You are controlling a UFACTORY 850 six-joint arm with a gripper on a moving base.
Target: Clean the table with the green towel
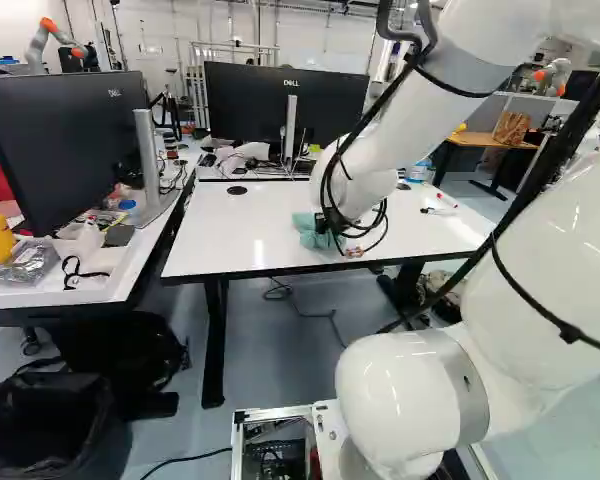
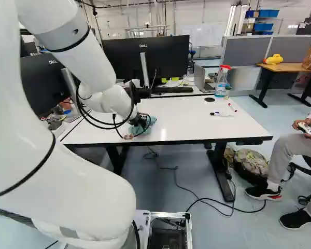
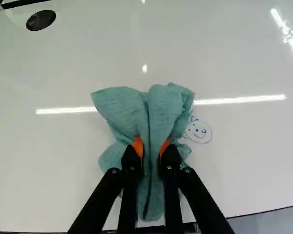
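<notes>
wiping appears to be at or near its start, as judged from the ink left on the worktop [image 3: 63,161]. the green towel [image 3: 161,107] is clamped between both orange pads of the tool [image 3: 152,148], bunched in upright folds, and its lower edges are spread on the white surface. a small smiling face [image 3: 198,131] drawn in blue is seen just beside the towel, its outline partly met by the cloth. that drawing has not been wiped off, so a sideways pass over it seems to be called for. a fainter mark [image 3: 287,31] farther off cannot be made out for certain. a red pen [image 2: 232,107] also lies on the worktop and may have to be avoided.
</notes>
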